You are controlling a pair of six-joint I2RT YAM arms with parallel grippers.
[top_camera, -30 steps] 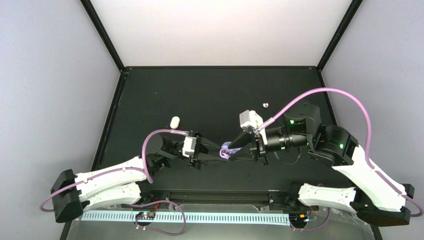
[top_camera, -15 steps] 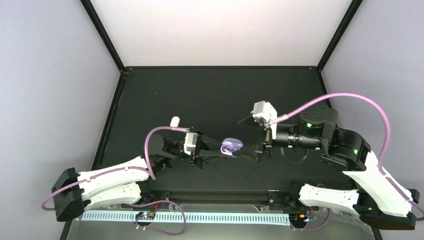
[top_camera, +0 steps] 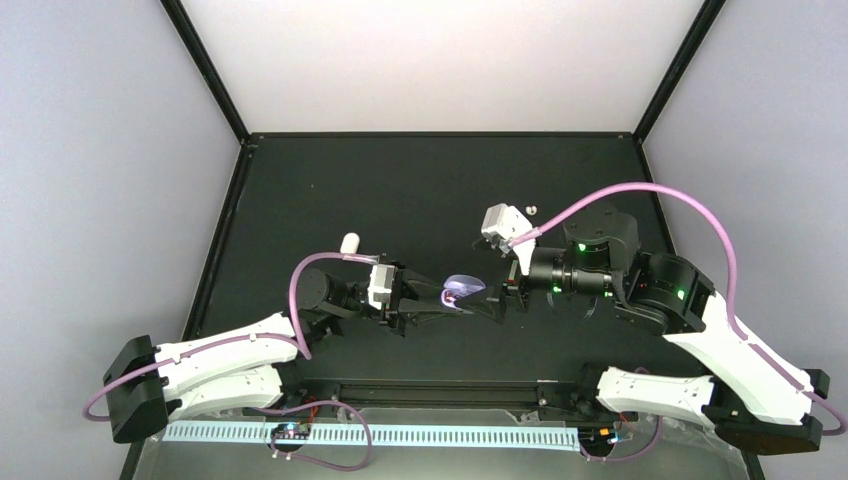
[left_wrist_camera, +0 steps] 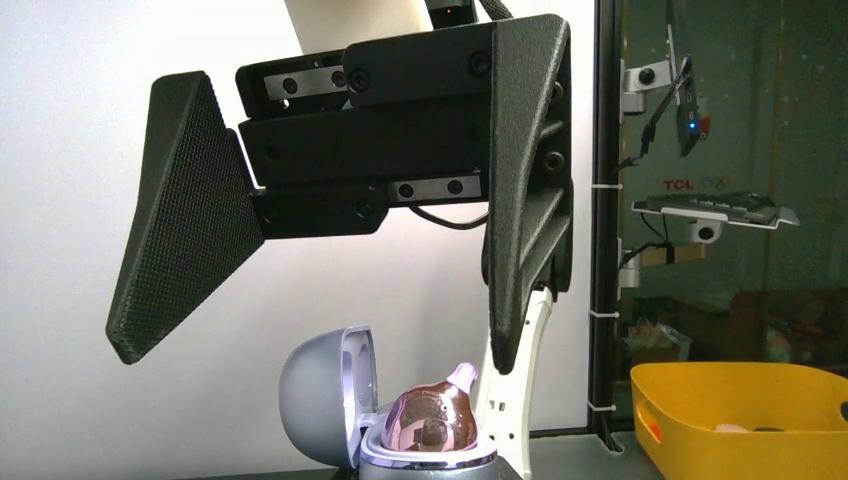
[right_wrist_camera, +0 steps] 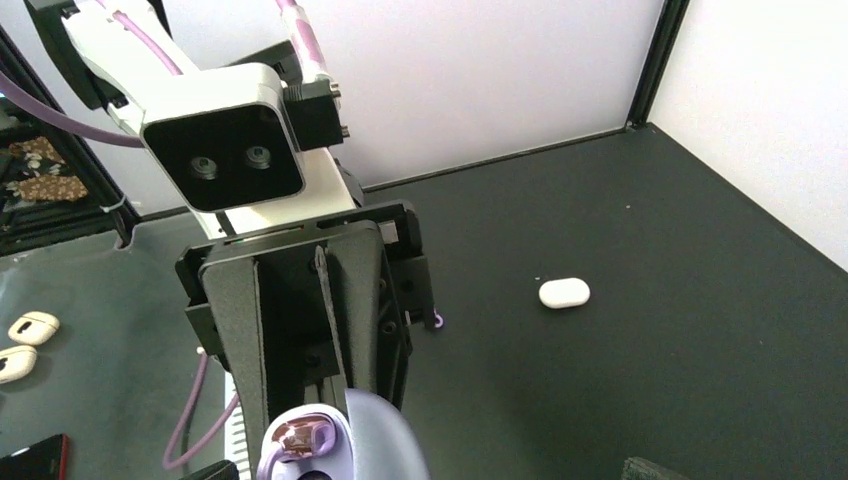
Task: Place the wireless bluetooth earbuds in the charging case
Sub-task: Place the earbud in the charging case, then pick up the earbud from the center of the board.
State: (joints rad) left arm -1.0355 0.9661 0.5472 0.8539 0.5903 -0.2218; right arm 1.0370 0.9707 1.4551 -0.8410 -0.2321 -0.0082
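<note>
Currently the left gripper [top_camera: 447, 303] is pressed together on the purple charging case [top_camera: 463, 290] and holds it off the table [top_camera: 400, 180], between the two arms. The case lid [left_wrist_camera: 318, 388] is hinged open and stands upright at one side of the base.

One glossy purple earbud [left_wrist_camera: 432, 422] sits in the well of the base. Its rounded back rises above the rim and its small tip points up and away from the lid. From the right wrist view, the same bud shows as a shiny patch in the case opening, just under the left gripper's closed fingers [right_wrist_camera: 325, 330].

The right gripper [top_camera: 500, 300] faces the case from the opposite side with its jaws spread wide. In the left wrist view, its two fingers [left_wrist_camera: 185, 220] stand apart above the case, one over the lid side and one beside the base. Contact with the case cannot be told.

A white case [top_camera: 350, 243] lies closed on the table behind the left arm. A white earbud [top_camera: 531, 210] lies on the table beyond the right wrist, well apart from both cases.
</note>
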